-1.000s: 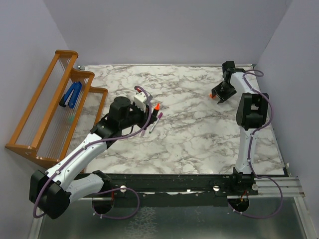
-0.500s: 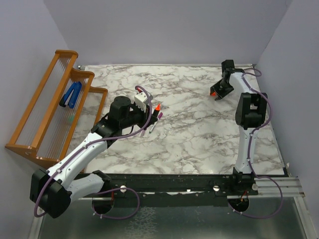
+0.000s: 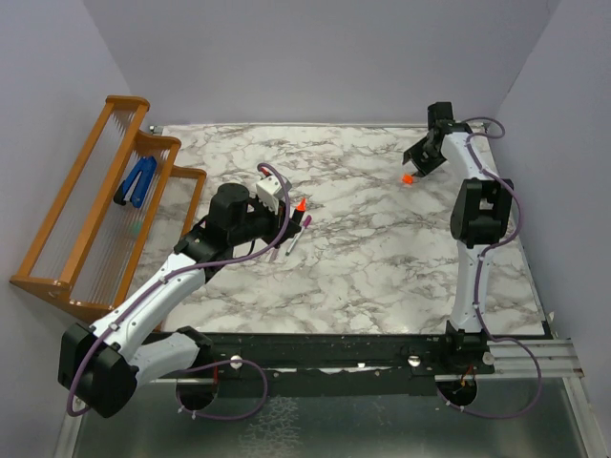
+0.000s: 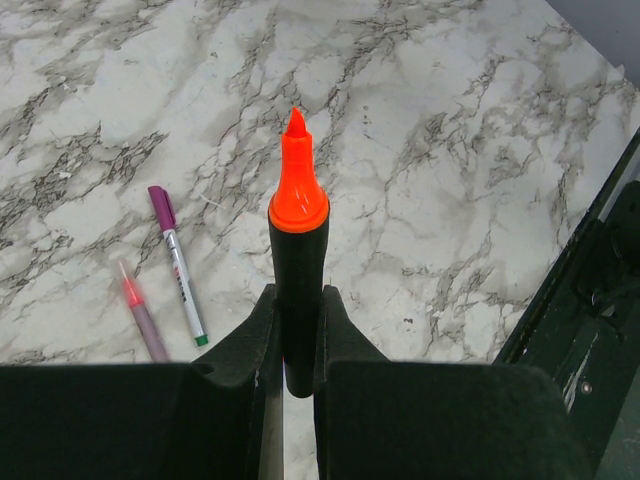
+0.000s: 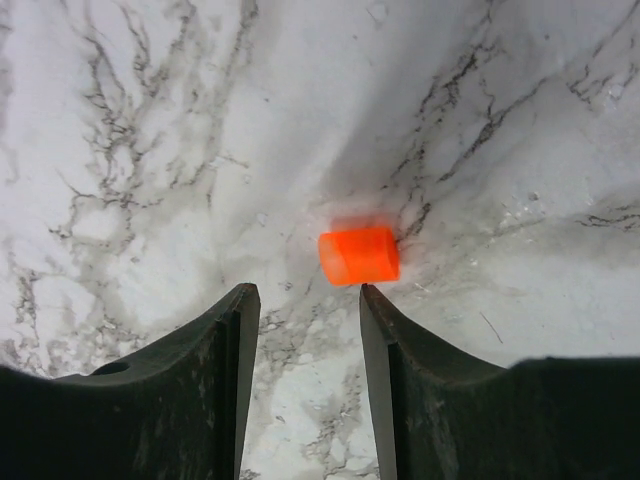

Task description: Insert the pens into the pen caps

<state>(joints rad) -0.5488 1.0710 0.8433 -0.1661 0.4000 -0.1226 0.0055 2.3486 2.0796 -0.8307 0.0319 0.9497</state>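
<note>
Left: your left gripper [image 4: 297,312] is pinched on the black marker [image 4: 298,250], its orange tip free above the marble table [image 3: 363,258]. Just beside it the pink pen [image 4: 140,312] and the white pen [image 4: 178,265] lie near each other. Right: the orange cap [image 5: 359,255] lies on the table just beyond your right gripper [image 5: 305,310], whose jaws are spread and touch nothing.

Top external: high, looks down over whole marble table [image 3: 382,277].
Left wrist: close, faces along black marker [image 4: 298,260].
Right wrist: very close, faces down at orange cap [image 5: 359,255].
Both spots shared with top view.
</note>
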